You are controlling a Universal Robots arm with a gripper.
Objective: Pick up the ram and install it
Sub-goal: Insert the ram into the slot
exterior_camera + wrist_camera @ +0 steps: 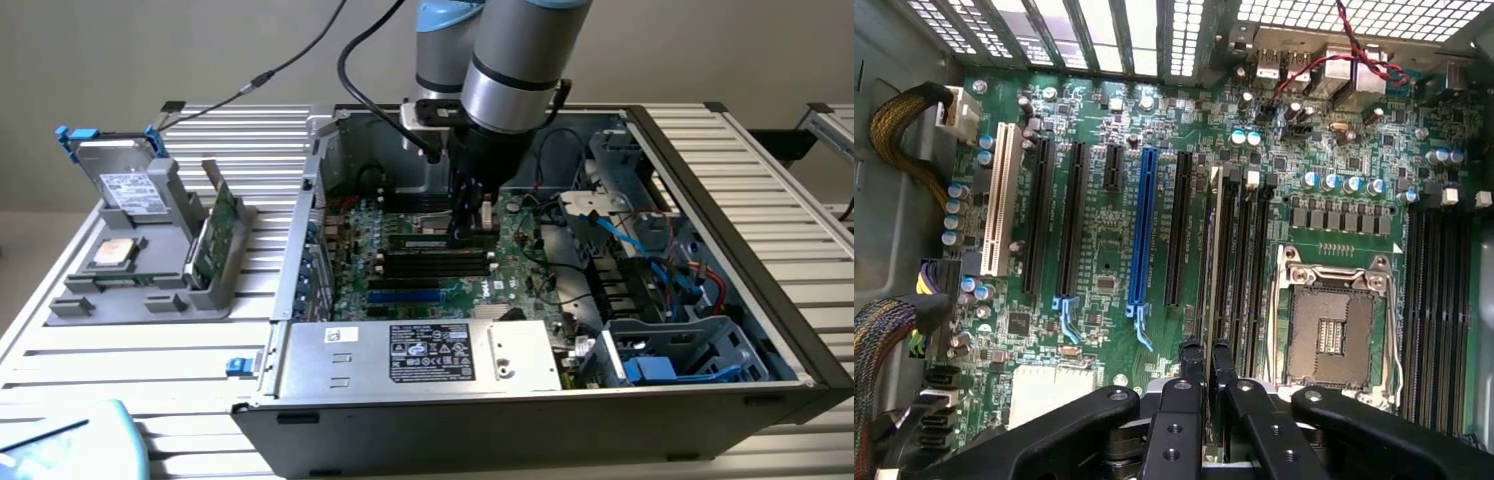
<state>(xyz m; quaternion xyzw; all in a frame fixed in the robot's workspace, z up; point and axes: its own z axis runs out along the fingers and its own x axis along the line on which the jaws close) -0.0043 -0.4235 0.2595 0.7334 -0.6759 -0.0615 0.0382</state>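
One slim ram [1213,260] — edge-on; pinched in gripper [1207,352] above motherboard [1104,245].

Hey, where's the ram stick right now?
In the wrist view the ram stands on edge between the pincer's tips, at the black memory slots beside the empty processor socket.

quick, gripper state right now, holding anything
Gripper: closed on the ram, which it holds edge-on over the memory slots.
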